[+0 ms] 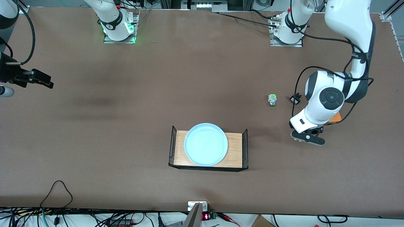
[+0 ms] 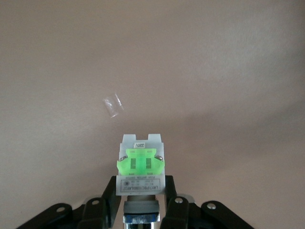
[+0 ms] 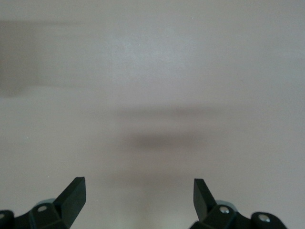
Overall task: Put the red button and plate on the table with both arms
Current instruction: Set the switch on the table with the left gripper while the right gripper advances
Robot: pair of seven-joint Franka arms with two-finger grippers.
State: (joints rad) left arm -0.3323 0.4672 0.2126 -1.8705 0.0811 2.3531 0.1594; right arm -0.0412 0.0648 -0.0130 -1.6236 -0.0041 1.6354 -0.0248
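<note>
Large matte brown tabletop (image 1: pixel 132 132) filled nearly whole front view, lit evenly, with soft dark shadow patches. Tangled black cables (image 1: pixel 56 217) ran along pale strip at near edge. Small red digit display (image 1: pixel 205 216) sat there. Possibly brown cardboard corner (image 1: pixel 260 220) beside it.

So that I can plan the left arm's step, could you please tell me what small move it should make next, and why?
Probably lower the left claw straight down to set the red button on the table. The claw is shut on it, over bare tabletop. The plate sits on the tray; the open right claw waits over the right arm's end of the table.
</note>
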